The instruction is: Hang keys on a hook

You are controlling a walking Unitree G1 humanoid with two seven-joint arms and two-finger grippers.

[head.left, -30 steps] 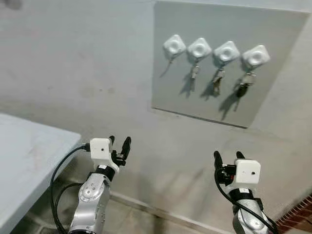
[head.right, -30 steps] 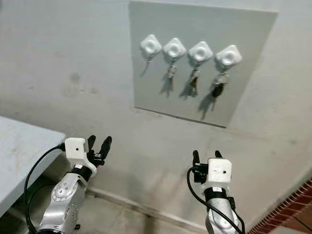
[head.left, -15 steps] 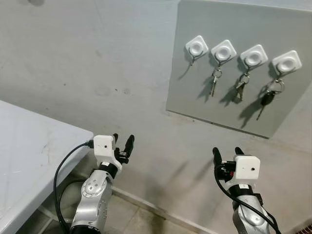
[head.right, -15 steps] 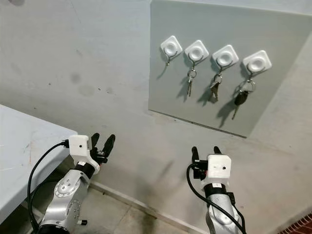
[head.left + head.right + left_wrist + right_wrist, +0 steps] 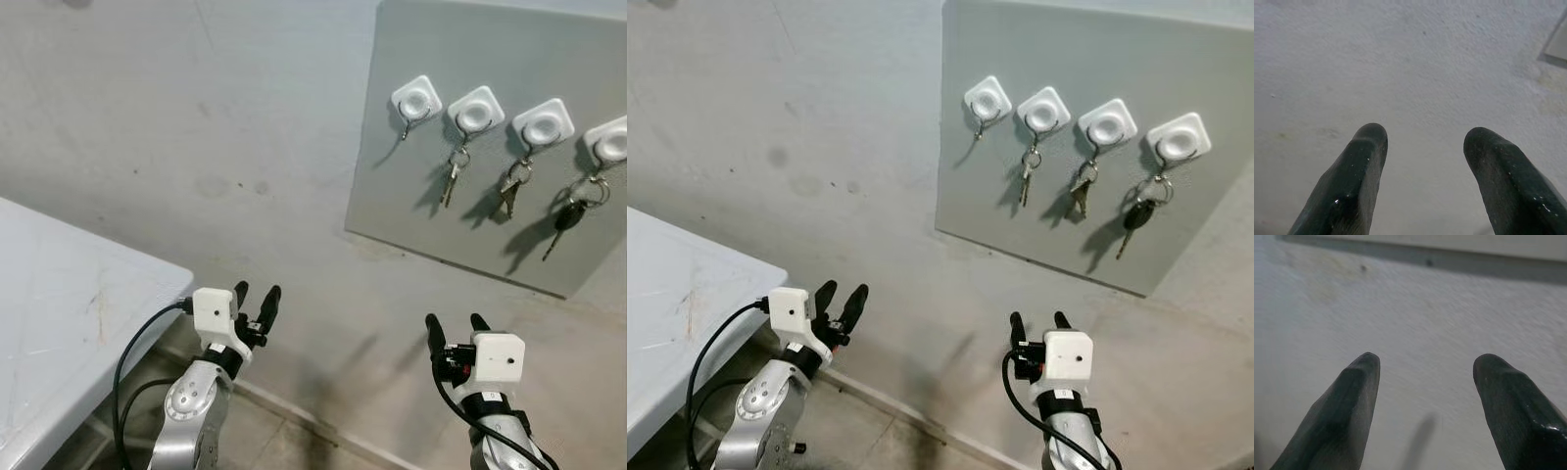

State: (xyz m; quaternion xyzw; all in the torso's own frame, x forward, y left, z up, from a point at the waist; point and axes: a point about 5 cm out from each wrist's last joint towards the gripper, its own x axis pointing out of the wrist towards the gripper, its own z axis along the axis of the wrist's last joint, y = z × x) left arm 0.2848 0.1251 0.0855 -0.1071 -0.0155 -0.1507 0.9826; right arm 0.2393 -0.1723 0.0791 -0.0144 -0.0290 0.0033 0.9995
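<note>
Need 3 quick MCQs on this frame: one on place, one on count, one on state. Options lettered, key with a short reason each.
1. Which of the four white square hooks on the grey wall board has no keys?
A. The one nearest the robot's left
B. The second from the left
C. The one nearest the right

2. How many hooks carry keys?
A. One
B. Two
C. Three

3. What state are the two pincers in?
A. Both open, holding nothing
B. Left shut on a key
C. Both shut

Key:
1. A: the leftmost hook on the grey wall board shows only its bare wire.
2. C: silver keys, a second silver bunch and a black-headed key hang from the other three.
3. A: the left pincer and the right pincer have their fingers spread, with only wall between them in the wrist views.
</note>
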